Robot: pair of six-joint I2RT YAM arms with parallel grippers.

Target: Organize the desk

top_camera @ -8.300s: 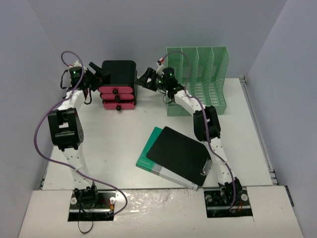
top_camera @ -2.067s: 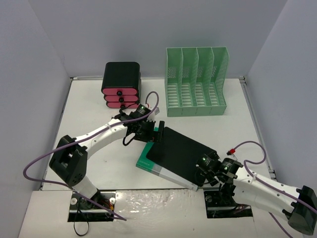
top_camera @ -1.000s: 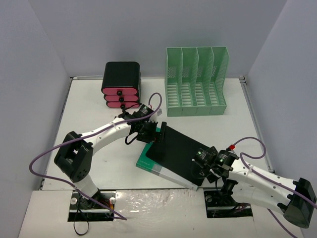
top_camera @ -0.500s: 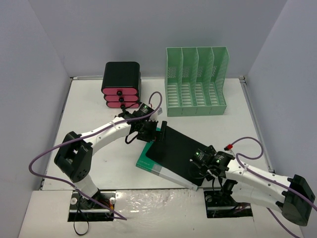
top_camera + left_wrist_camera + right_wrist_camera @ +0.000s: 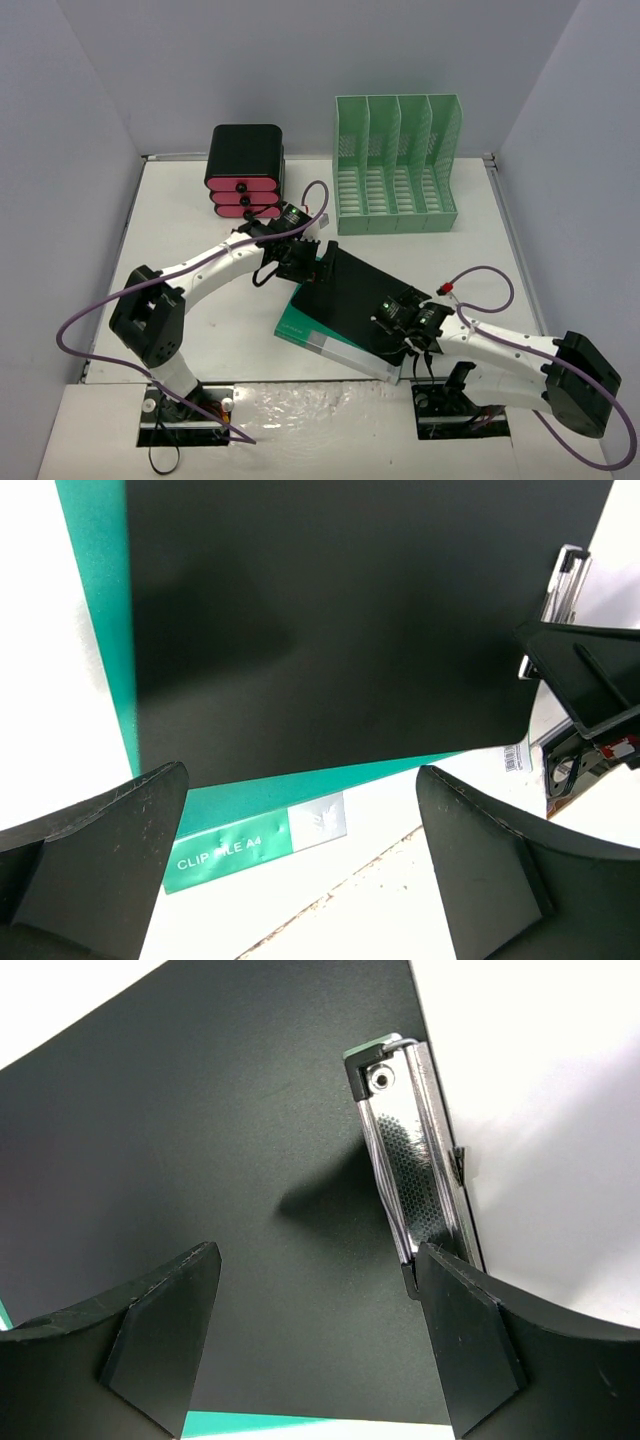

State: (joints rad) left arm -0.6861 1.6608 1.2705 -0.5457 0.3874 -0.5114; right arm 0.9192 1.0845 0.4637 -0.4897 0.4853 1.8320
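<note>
The desk (image 5: 190,215) is a white tabletop between pale grey walls. A black clipboard (image 5: 350,290) with a metal clip (image 5: 410,1160) lies on a green clip file (image 5: 305,325) at the desk's middle. My left gripper (image 5: 305,262) hangs open and empty over the clipboard's far left corner. In the left wrist view (image 5: 302,810) the clipboard (image 5: 330,630) and the file's label edge (image 5: 250,830) lie below its fingers. My right gripper (image 5: 402,322) is open and empty over the clip end; in the right wrist view (image 5: 318,1290) its right finger (image 5: 470,1340) is next to the clip.
A black drawer unit with pink drawer fronts (image 5: 245,170) stands at the back left. A green slotted file organizer (image 5: 395,165) stands at the back right. Purple cables (image 5: 485,280) loop off both arms. The right gripper (image 5: 590,695) shows in the left wrist view.
</note>
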